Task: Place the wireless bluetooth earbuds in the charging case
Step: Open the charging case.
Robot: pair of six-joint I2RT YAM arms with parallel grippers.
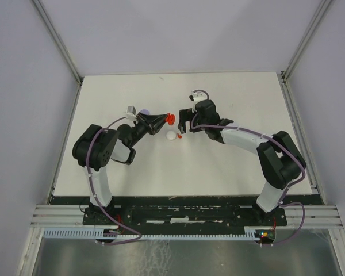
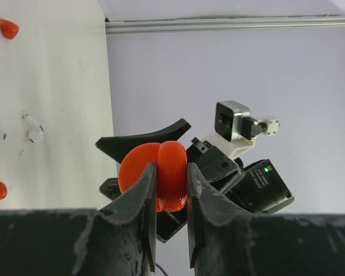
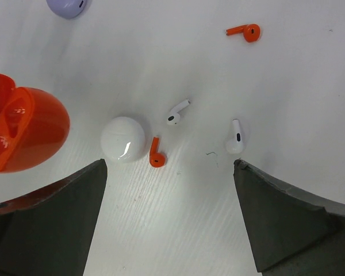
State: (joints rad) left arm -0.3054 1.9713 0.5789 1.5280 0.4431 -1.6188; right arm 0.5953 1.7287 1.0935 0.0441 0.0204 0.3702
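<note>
My left gripper [image 2: 171, 185] is shut on the red charging case [image 2: 161, 171], held above the table with its lid open [image 3: 23, 129]. Both sockets inside look empty. My right gripper [image 3: 169, 163] stands open above the loose earbuds, close to the case's right, with nothing between its fingers. One red earbud [image 3: 156, 154] lies just beyond its fingertips, beside a white round case [image 3: 123, 138]. Two white earbuds [image 3: 177, 112] [image 3: 236, 138] lie a little further off. A second red earbud [image 3: 244, 31] lies apart at the far side.
A lavender case [image 3: 67, 6] sits on the table behind the red one. The white table [image 1: 230, 167] is walled by grey panels on three sides. Both arms meet near the table's middle [image 1: 178, 123].
</note>
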